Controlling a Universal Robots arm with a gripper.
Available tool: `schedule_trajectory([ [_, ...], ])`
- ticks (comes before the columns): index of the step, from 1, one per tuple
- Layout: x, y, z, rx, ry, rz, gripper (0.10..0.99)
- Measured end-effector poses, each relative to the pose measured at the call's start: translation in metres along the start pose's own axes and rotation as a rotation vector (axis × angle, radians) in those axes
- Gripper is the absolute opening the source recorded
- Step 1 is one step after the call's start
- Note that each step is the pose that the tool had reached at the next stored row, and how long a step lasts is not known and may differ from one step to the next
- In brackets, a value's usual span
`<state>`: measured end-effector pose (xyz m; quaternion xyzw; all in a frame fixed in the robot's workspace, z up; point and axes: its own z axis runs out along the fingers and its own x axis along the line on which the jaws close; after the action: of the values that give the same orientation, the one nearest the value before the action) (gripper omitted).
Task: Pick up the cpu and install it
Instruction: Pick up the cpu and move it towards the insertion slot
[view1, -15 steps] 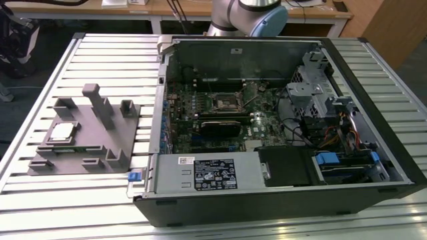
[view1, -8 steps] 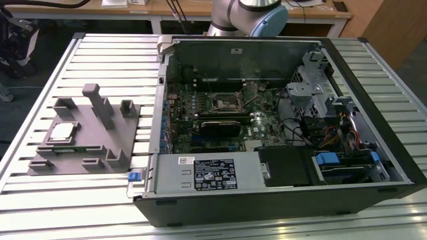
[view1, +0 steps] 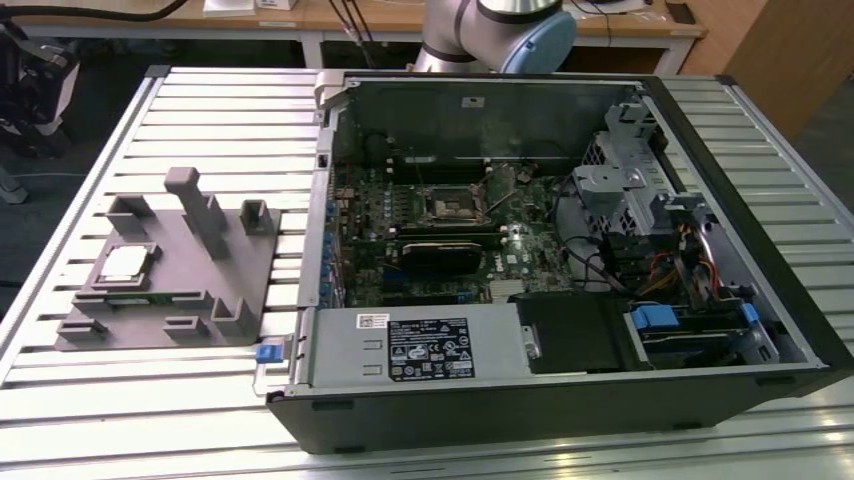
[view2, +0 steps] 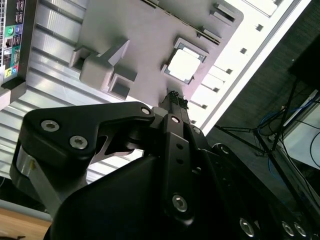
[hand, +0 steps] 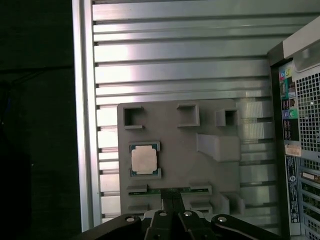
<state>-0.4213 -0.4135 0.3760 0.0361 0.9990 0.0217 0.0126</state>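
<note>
The cpu (view1: 124, 263), a small square chip with a pale metal top, lies flat in a recess of the grey plastic holder (view1: 200, 290) on the exterior view's left. Both wrist views look down on it from well above: the cpu (hand: 144, 160) (view2: 184, 65) sits in the holder (hand: 175, 125) (view2: 130, 35). My gripper (hand: 172, 196) (view2: 174, 96) hangs high over the holder's edge, a little to one side of the chip. Its black fingers are shut together with nothing between them.
An open computer case (view1: 747, 200) lies on the slatted metal table (view1: 200, 110) beside the holder. Inside are the black socket with a metal frame (view1: 447, 205), a grey box with a white label (view1: 414, 345), drive cages and cables. The table edge (hand: 85, 125) runs close to the holder.
</note>
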Motion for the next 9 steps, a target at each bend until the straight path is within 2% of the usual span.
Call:
schedule_trajectory([
  [9,0.0001,-0.0013,0.0044,0.0,0.0002,0.0,0.106],
])
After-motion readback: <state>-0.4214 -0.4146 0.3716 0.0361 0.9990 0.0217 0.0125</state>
